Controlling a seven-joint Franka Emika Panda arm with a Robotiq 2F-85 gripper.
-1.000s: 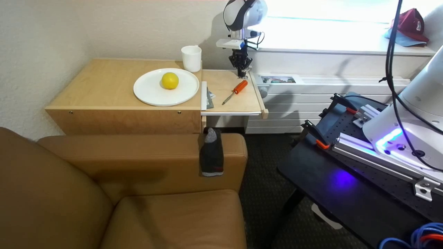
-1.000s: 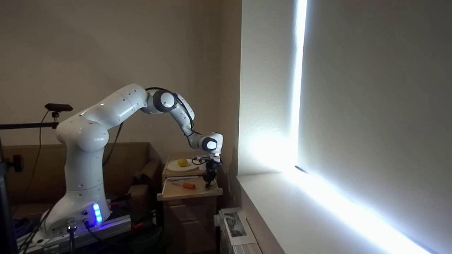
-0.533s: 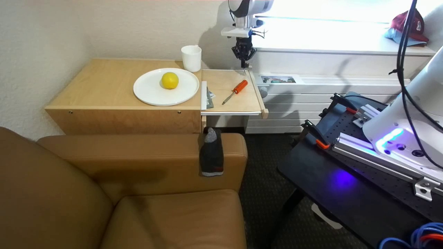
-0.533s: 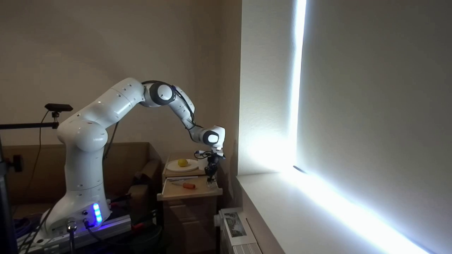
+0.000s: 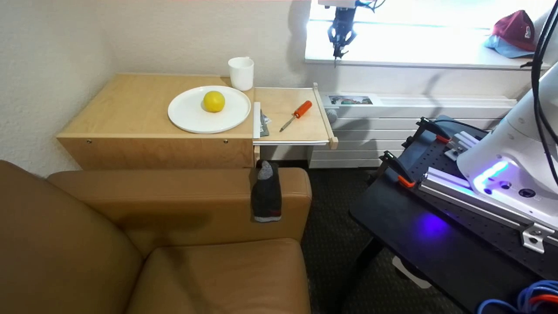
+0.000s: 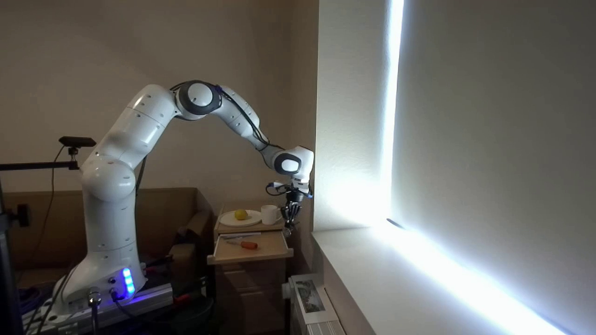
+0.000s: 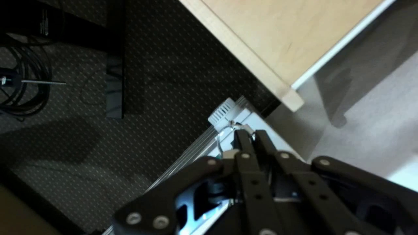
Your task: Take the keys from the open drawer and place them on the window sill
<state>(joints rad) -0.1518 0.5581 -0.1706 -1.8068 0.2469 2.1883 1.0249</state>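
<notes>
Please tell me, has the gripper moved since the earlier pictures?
Yes. In an exterior view, the gripper has moved up and rightward in the picture, away from the open drawer, whose place is unchanged.

Arm (image 6: 144, 118): we see glossy white, rounded tubes.
Joint rings (image 6: 195, 110): dark grey around white caps (image 6: 200, 94).
Cables (image 6: 242, 111): thin, black.
Base (image 6: 100, 267): white; in an exterior view, its right bears a glowing blue light strip (image 6: 127, 281).
Gripper (image 7: 251, 134): black to us, with silver screws (image 7: 161, 222).
</notes>
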